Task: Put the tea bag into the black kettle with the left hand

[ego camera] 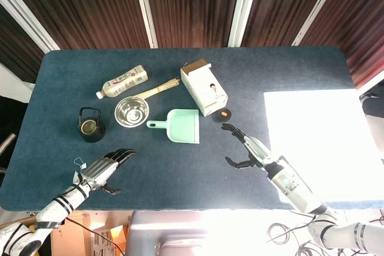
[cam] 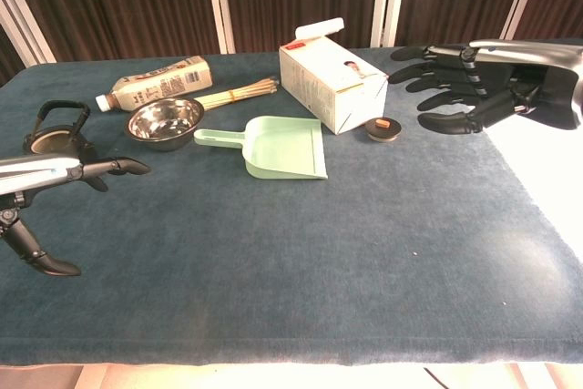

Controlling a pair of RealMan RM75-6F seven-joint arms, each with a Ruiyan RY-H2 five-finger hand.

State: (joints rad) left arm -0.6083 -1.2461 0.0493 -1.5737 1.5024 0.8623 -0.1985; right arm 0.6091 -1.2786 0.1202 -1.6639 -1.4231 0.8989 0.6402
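Observation:
The black kettle stands uncovered near the table's left edge. My left hand hovers in front of it, fingers stretched toward the table's middle and thumb hanging apart, with nothing between them. A thin pale string and small tag of the tea bag show right beside that hand's outer edge; the bag itself is mostly hidden, and contact cannot be told. My right hand floats over the right half, fingers spread and empty.
To the right of the kettle lie a drink bottle, a steel bowl and a bundle of sticks. A green dustpan, a white carton and a small round lid occupy the middle. Glare washes out the table's right side.

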